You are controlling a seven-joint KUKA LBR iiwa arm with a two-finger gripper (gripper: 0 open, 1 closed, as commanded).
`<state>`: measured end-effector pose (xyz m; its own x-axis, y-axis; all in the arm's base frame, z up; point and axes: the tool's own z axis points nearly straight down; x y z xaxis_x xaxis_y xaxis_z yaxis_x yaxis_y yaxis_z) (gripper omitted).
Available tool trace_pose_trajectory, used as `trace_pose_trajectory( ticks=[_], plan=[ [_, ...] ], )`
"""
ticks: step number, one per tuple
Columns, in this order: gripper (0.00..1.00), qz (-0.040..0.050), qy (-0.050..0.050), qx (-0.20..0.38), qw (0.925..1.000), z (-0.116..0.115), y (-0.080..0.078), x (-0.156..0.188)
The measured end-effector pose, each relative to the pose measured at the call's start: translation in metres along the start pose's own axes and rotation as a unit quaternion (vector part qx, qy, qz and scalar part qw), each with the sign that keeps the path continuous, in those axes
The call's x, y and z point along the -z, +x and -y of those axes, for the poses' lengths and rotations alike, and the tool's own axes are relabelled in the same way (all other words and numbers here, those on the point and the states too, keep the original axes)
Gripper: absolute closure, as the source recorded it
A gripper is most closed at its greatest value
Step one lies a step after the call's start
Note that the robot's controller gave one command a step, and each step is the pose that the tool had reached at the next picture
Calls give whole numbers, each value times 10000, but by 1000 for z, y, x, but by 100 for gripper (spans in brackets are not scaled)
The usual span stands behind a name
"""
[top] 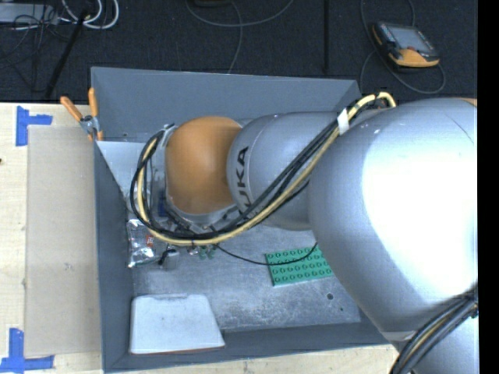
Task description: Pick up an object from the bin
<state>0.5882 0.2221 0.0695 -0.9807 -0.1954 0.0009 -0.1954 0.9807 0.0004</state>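
Note:
My gripper reaches down at the bin's left side, mostly hidden under the arm's orange cover. Right beside it on the left lies a crumpled silvery foil wrapper, close against the bin's left wall; whether the gripper touches it I cannot tell. A white flat rectangular pad lies in the near left corner, below the gripper. A green studded building plate rests on the bin floor to the right, partly under the arm.
The big grey arm covers the bin's right half and much of its middle. Yellow and black cables loop round the wrist. Bare floor shows between the white pad and the green plate.

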Motion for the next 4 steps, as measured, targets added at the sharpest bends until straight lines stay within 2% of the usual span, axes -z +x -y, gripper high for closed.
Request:
trace_pose_trajectory(
  ticks=[1,2,3,4],
  plan=[
    [0,-2,1,-8,10000,1,0,0],
    [100,-1,0,-21,10000,1,0,0],
    [100,46,-6,-598,9982,6,19,125],
    [100,18,-4,-966,9953,-28,30,144]
  ],
)
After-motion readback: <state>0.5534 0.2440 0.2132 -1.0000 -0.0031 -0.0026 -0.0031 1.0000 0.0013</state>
